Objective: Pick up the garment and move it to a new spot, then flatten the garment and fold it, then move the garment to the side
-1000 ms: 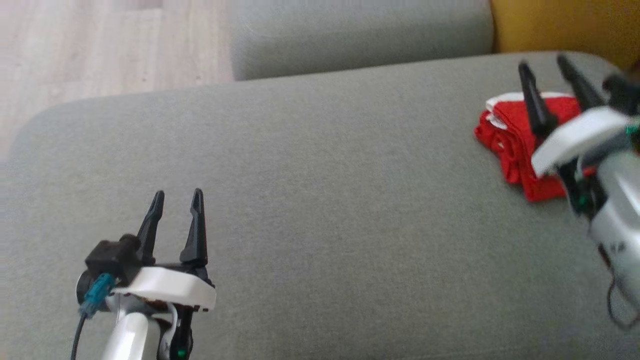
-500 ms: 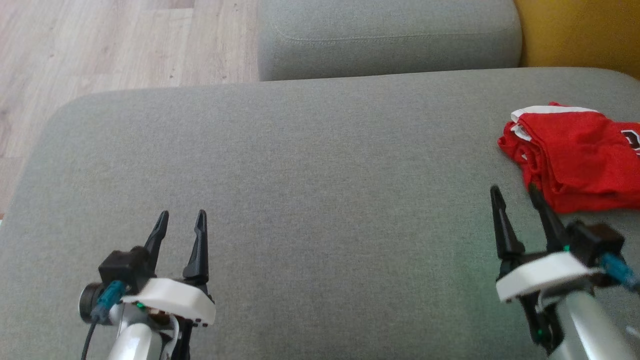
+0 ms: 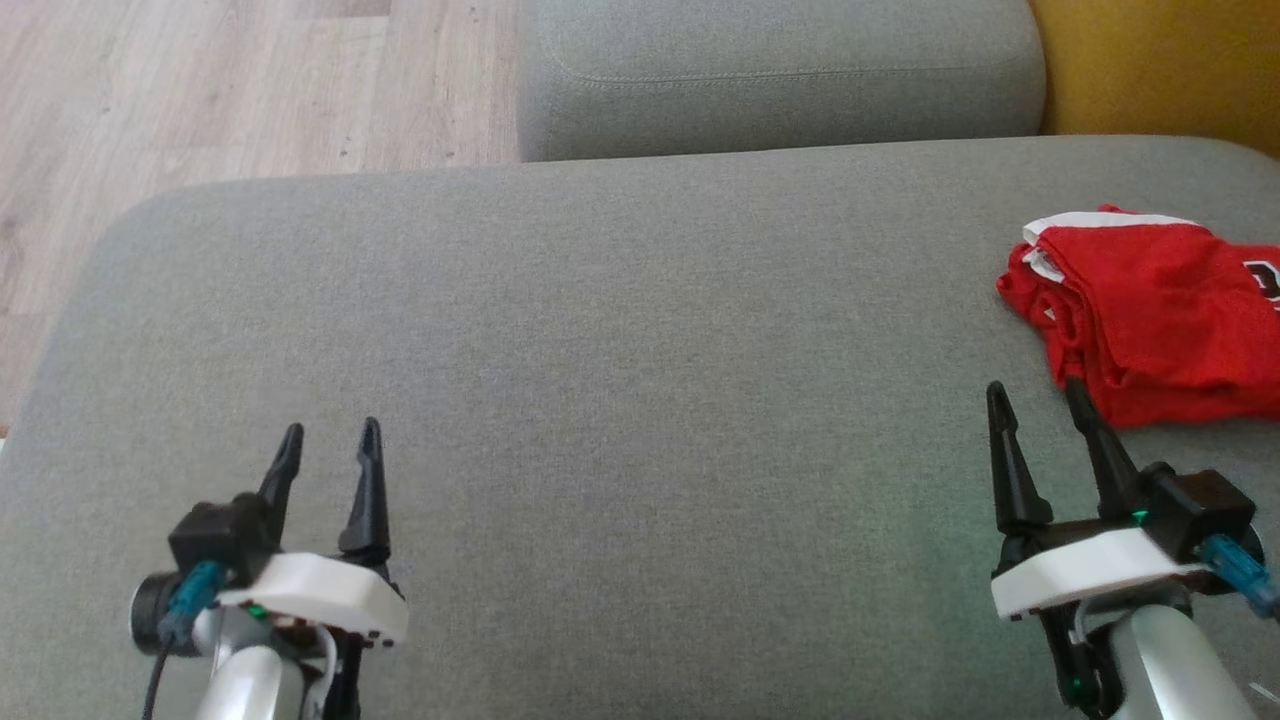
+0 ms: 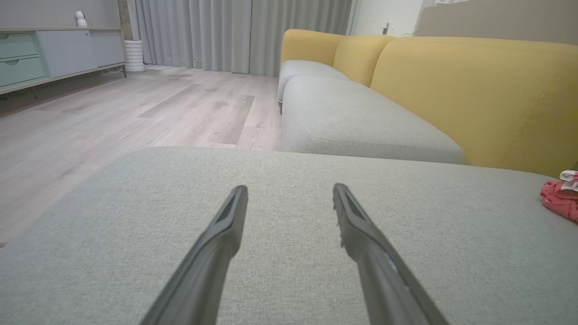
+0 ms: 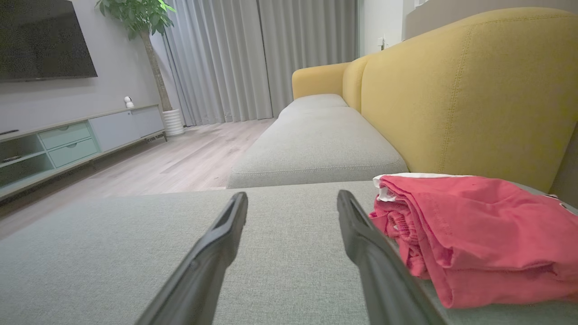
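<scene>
The garment is a red piece with white trim, folded into a compact stack at the right edge of the grey sofa cushion. It also appears in the right wrist view as the garment, just right of my fingers, and at the far right of the left wrist view as a small garment. My right gripper hovers open just in front of and left of it, holding nothing. My left gripper hangs open and empty over the cushion's near left part, far from the cloth.
A second grey seat cushion lies beyond the first. The yellow sofa back rises at the right. Wooden floor lies to the left past the cushion's edge. A TV cabinet stands across the room.
One second ago my right gripper was over the garment; it has since pulled back toward me, open and empty. The head camera shifted in that time. My left gripper has slid slightly left.
</scene>
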